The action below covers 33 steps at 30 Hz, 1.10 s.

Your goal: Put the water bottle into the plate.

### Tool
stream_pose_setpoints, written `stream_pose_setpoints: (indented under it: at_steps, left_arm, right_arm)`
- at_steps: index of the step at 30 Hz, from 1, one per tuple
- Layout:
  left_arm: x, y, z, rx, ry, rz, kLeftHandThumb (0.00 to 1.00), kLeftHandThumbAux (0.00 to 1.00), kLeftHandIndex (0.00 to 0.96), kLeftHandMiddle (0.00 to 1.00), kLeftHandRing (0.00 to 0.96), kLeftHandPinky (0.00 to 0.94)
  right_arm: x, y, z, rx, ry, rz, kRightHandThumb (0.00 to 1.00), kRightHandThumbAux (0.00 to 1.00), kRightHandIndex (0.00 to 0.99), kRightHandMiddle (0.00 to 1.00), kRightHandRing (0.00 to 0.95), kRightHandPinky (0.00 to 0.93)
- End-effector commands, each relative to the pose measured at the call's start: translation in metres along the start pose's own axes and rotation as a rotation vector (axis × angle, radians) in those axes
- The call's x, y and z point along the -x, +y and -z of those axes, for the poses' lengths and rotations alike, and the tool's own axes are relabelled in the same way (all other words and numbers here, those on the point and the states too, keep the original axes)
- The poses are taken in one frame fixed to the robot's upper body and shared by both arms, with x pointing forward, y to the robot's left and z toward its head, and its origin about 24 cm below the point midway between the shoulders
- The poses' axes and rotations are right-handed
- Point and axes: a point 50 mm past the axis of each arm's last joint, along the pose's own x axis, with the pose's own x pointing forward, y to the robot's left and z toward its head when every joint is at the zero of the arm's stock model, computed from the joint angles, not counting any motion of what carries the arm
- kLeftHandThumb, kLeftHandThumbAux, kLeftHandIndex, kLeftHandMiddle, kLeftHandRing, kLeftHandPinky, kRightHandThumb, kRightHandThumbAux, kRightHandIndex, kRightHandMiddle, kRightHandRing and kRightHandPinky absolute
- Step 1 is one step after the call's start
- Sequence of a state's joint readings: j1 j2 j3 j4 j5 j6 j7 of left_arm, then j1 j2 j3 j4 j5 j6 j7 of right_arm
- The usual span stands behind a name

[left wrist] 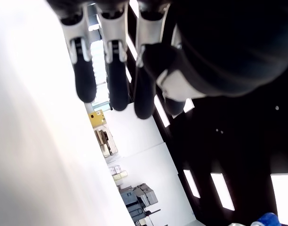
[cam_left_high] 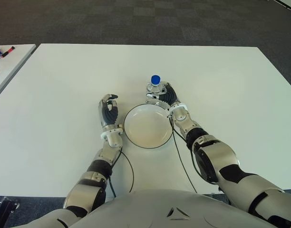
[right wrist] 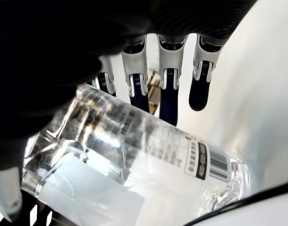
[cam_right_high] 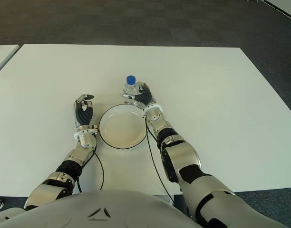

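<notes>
The clear water bottle with a blue cap stands upright on the white table, just beyond the far rim of the white plate. My right hand is cupped around the bottle from the right. In the right wrist view the water bottle lies against the palm, while the fingers reach past it, only loosely curved and not clamped on it. The left hand shows just left of the plate, fingers relaxed and holding nothing. Nothing lies in the plate.
Thin black cables run along both forearms by the plate. A second white table with small items stands at the far left. Dark carpet lies beyond the table's far edge.
</notes>
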<state>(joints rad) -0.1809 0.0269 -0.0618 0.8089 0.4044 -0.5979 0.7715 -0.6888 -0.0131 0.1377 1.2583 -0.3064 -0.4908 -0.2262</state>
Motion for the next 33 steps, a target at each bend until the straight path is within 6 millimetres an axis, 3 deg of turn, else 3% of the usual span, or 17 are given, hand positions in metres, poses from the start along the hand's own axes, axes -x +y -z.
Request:
stream_pose_setpoints:
  at_steps: [1,9,12,21,33]
  left_arm:
    - [0.004,0.002,0.007,-0.039,0.018,0.011,0.843,0.673,0.467,0.418,0.362,0.399]
    - [0.004,0.002,0.007,-0.046,0.015,0.013,0.843,0.673,0.471,0.414,0.358,0.388]
    - [0.004,0.002,0.007,-0.049,0.014,0.01,0.843,0.673,0.47,0.415,0.361,0.4]
    - [0.004,0.002,0.007,-0.042,0.01,0.005,0.843,0.672,0.469,0.42,0.372,0.415]
    - [0.004,0.002,0.007,-0.036,0.021,0.022,0.843,0.672,0.469,0.42,0.368,0.406]
  right_arm:
    - [0.004,0.0,0.009,-0.011,0.036,0.01,0.721,0.7,0.419,0.39,0.377,0.403]
    - [0.004,-0.003,0.01,-0.021,0.037,0.026,0.722,0.706,0.422,0.419,0.41,0.422]
    - [0.005,-0.004,0.01,-0.034,0.038,0.03,0.8,0.689,0.406,0.456,0.419,0.422]
    - [0.006,-0.008,0.014,-0.059,0.05,0.039,0.832,0.688,0.366,0.497,0.416,0.394]
    - [0.006,-0.011,0.016,-0.061,0.066,0.066,0.847,0.673,0.428,0.476,0.413,0.366]
